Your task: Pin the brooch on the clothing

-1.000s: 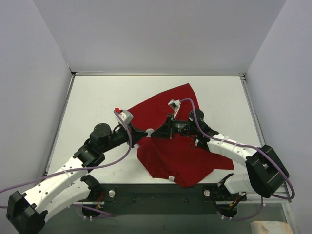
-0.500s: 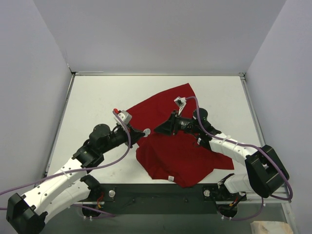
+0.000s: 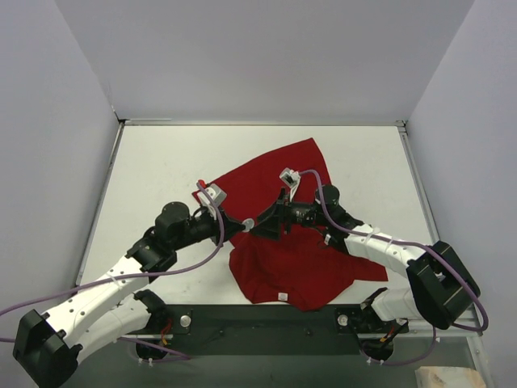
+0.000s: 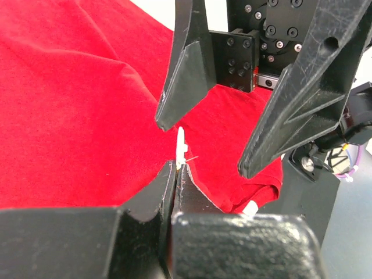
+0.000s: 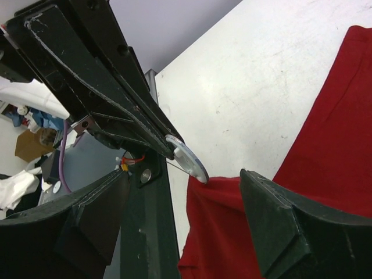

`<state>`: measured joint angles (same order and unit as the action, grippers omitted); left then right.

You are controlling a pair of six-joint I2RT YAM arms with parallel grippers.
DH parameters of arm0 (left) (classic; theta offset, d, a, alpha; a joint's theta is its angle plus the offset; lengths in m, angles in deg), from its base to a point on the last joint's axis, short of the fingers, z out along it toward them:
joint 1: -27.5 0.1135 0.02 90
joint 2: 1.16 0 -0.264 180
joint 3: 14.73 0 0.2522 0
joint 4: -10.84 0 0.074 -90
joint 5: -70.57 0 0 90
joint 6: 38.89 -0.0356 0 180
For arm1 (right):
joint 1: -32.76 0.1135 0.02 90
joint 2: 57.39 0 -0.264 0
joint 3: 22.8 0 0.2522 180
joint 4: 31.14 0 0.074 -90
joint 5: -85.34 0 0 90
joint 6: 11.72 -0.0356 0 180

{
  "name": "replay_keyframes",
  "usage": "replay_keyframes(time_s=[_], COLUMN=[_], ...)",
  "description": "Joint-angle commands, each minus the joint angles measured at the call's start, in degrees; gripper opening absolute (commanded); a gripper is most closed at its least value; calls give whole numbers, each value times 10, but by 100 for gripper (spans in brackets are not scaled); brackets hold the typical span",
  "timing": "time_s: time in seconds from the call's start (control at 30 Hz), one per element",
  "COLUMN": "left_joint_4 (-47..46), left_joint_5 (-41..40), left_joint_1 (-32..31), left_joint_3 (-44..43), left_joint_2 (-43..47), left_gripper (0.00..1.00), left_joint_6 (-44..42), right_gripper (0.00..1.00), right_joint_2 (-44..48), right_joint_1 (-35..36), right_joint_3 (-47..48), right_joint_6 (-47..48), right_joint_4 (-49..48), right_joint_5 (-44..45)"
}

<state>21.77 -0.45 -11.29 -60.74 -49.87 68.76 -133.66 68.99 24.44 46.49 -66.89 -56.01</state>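
Left wrist view: the left gripper [image 4: 176, 174] is clenched on a small white round brooch [image 4: 181, 148], seen edge-on, its thin pin barely visible. The right gripper [image 4: 204, 148] is spread wide on either side of it, grasping nothing. The plain red soft T-shirt [image 3: 307, 259] lies crumpled right of centre on the white table [image 3: 161, 162], partly hidden by both arms. Whether the brooch touches the fabric cannot be told.

My left arm [image 3: 97, 299] and right arm [image 3: 386, 250] wear white shells, black joints, looping purple cables [image 3: 218, 237]; fingers [image 4: 192, 64] scuffed black.
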Motion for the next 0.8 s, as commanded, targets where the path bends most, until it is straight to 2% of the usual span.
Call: replay_keyframes(time_s=[0.0,0.13,0.23,0.57,0.77], left_joint_4=[-33,-34,-34,-40,-38], left_joint_5=[33,43,43,45,53], left_joint_1=[4,4,4,5,5], left_joint_3=[-35,-39,-40,-39,-43], left_joint_2=[-1,-3,-4,-8,-14], left_gripper=[0,0,0,0,0], left_joint_6=[-1,1,2,5,5], right_gripper=[79,78,72,32,23], right_joint_2=[19,12,6,-22,-31], right_joint_1=[10,16,19,26,29], right_joint_3=[6,13,19,48,55], right_joint_6=[40,45,44,38,29], right_joint_4=[-39,-34,-35,-13,-9], right_joint_5=[-33,-41,-52,-78,-73])
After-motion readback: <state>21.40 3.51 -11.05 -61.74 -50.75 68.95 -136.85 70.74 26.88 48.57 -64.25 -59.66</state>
